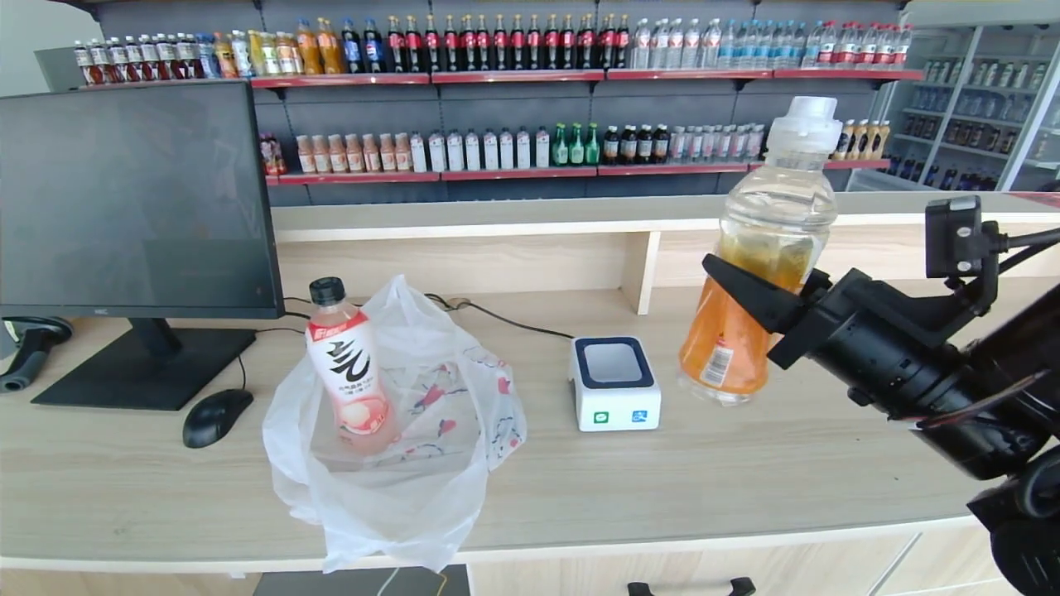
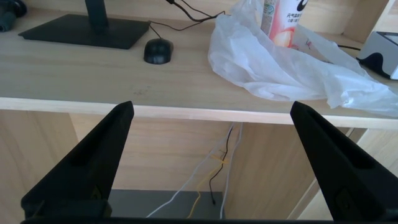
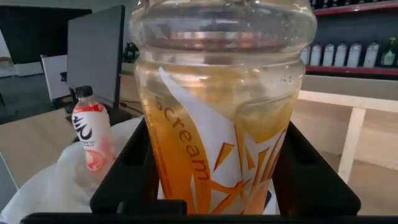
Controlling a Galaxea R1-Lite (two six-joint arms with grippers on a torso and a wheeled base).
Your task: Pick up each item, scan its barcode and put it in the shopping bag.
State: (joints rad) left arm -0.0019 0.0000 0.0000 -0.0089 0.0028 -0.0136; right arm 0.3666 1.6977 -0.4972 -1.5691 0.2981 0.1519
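My right gripper (image 1: 758,302) is shut on an orange drink bottle (image 1: 758,273) with a white cap, holding it upright just above the counter, right of the white barcode scanner (image 1: 614,382). Up close, the orange bottle (image 3: 217,118) sits between the right gripper's (image 3: 217,180) black fingers. A pink drink bottle (image 1: 348,368) with a black cap stands inside the clear plastic shopping bag (image 1: 397,439) left of the scanner. My left gripper (image 2: 211,162) is open just in front of the counter's front edge, holding nothing, with the shopping bag (image 2: 292,62) beyond it.
A monitor (image 1: 137,207) stands at the counter's left with a black mouse (image 1: 217,416) before it and a handheld scanner (image 1: 29,348) at the far left. A raised ledge (image 1: 580,219) runs behind the counter. Shelves of bottles (image 1: 497,50) line the back wall.
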